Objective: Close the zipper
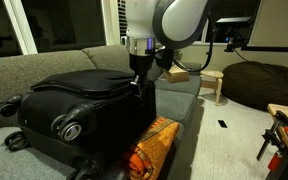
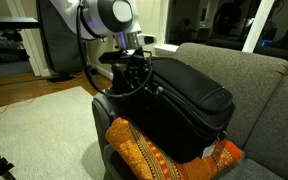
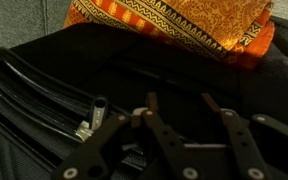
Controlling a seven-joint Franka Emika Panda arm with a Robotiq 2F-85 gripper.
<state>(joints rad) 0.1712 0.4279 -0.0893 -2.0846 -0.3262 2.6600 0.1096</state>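
Observation:
A large black soft suitcase (image 1: 79,100) (image 2: 189,100) lies on its side on a grey sofa. My gripper (image 1: 139,72) (image 2: 134,78) hangs straight down at the suitcase's top corner edge. In the wrist view the gripper (image 3: 177,100) has its two fingers standing apart over dark fabric, with nothing seen between them. A small silver zipper pull (image 3: 84,129) lies just left of the fingers, on the zipper's seam along the lid edge. The rest of the zipper line is too dark to follow.
An orange patterned blanket (image 1: 149,145) (image 2: 154,155) (image 3: 174,25) is wedged under the suitcase's end. The grey sofa (image 1: 44,65) (image 2: 269,75) backs the case. A wooden stool (image 1: 214,85) stands beyond it.

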